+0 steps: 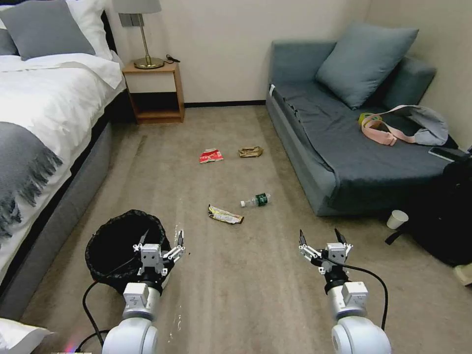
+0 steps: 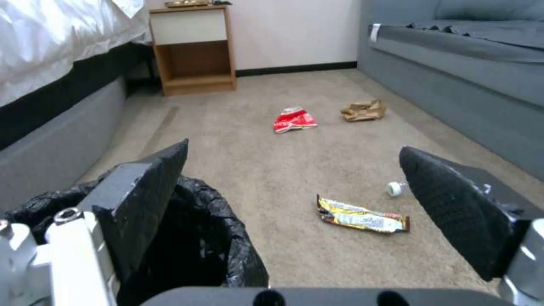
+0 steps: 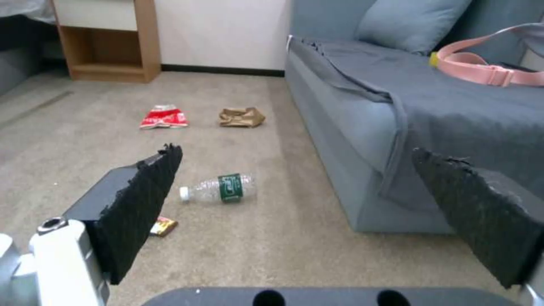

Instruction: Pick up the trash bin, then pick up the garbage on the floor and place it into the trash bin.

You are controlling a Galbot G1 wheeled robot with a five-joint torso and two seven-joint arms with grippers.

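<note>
Bed (image 1: 44, 98), nightstand (image 1: 155, 93), grey sofa (image 1: 344, 147)

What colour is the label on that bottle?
Green, on the clear bottle with a white cap; right wrist view shows it best.

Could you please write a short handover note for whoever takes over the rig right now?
Left gripper: open, at the rim of the trash bin, nothing held.
Right gripper: open, hovering over bare carpet, nothing held.
Trash bin stands on the floor by the bed, not lifted.
On the carpet: foil wrapper and plastic bottle nearest; red snack packet and crumpled brown paper farther off.
Done: nothing yet.
Left: pick up the bin, then bin all four pieces.
</note>
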